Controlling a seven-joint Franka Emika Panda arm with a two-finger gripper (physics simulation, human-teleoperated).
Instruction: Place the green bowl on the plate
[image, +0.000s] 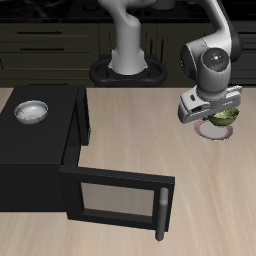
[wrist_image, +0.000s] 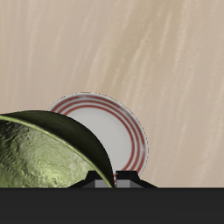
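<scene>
Claw is pinching the rim of the small round yellow-green bowl with the mottled surface, holding it up off the pale wood-grain desk. Small flat round plate, white centre with pinkish-brown rings, lies on the desk just under the bowl, partly hidden by it. Silver-white bowl sits on the black cabinet, well apart; no readable writing or labels.

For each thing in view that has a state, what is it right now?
Green bowl: upright, held at its rim by the gripper, above the plate, not set down.
Plate: flat on the table, empty, partly under the bowl.
Gripper: shut on the bowl's rim.
Microwave: door swung open.
Silver-white bowl: upright on top of the microwave.
</scene>
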